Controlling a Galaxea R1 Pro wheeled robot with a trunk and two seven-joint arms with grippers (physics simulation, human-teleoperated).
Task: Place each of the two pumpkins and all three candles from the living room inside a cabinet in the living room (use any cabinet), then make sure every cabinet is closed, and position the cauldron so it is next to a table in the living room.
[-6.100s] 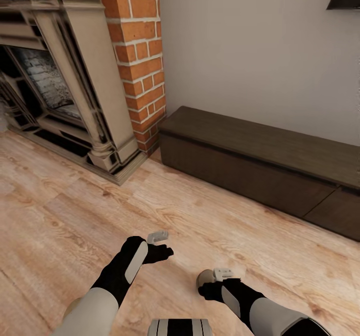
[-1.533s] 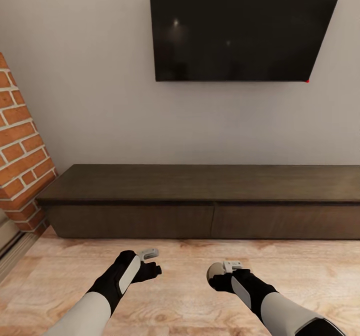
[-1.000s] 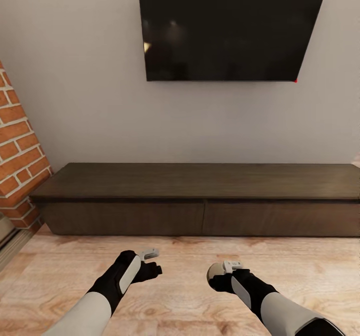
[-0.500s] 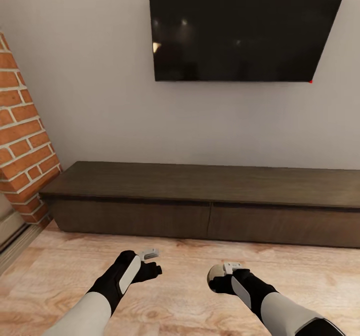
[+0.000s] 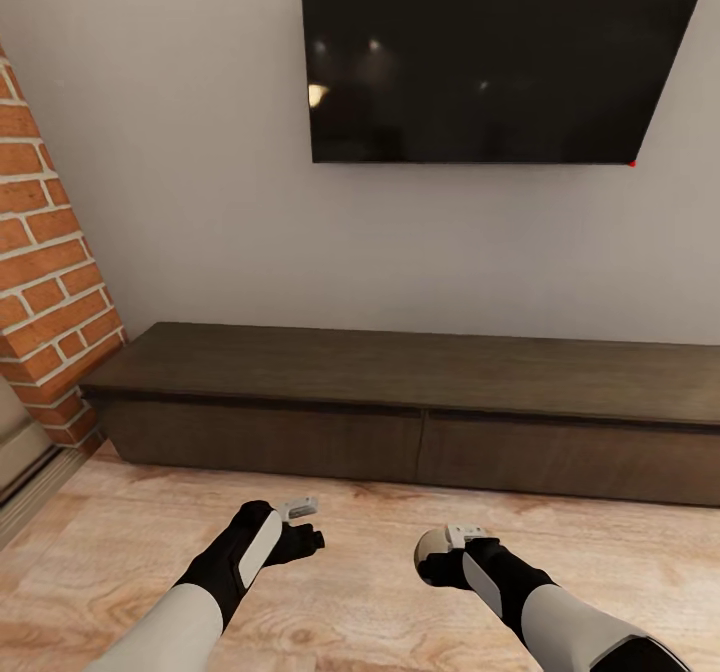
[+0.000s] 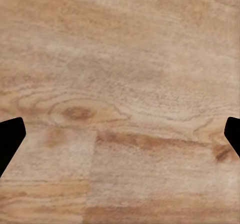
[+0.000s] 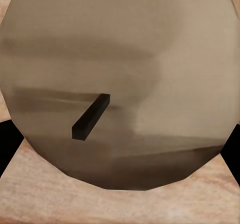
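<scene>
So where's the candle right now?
The candle sits in the right gripper, low in the head view, above the wood floor before the closed cabinet.

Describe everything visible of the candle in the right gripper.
The candle is a short, stubby tan-beige cylinder with a matte, waxy look. The right wrist view looks straight onto its round, faceted top, where a small dark wick lies tilted. The right gripper is shut on it, with a dark finger at each side. In the head view it shows as a pale round end held above the wood floor, short of the closed cabinet.
</scene>
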